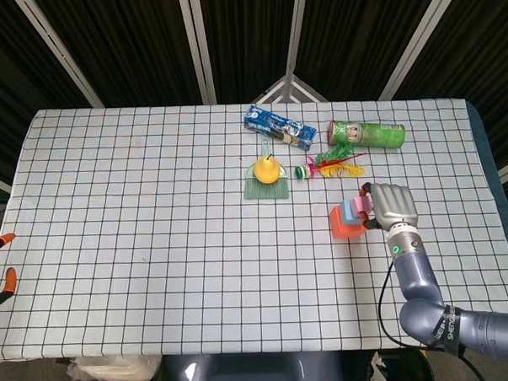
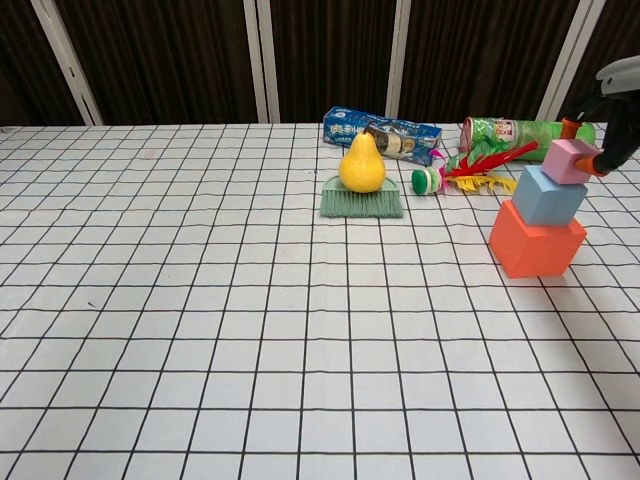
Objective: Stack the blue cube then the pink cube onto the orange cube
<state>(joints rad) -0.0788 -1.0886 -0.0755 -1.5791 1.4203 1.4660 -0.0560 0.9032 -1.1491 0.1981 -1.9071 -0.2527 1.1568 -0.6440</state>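
Observation:
The orange cube (image 2: 535, 241) stands on the checked cloth at the right. On top of it sits the blue cube (image 2: 548, 195), turned slightly. The small pink cube (image 2: 568, 160) is at the blue cube's upper right edge, a little tilted, pinched between the fingertips of my right hand (image 2: 620, 140). From the head view the stack reads as orange cube (image 1: 343, 226), blue cube (image 1: 348, 210) and pink cube (image 1: 362, 203), with my right hand (image 1: 391, 204) just to its right. My left hand shows only at the left edge of the head view.
Behind the stack lie a feathered shuttlecock (image 2: 470, 170) and a green chip can (image 2: 510, 132). A yellow pear (image 2: 362, 163) rests on a green brush (image 2: 362, 202), with a blue snack packet (image 2: 385, 132) beyond it.

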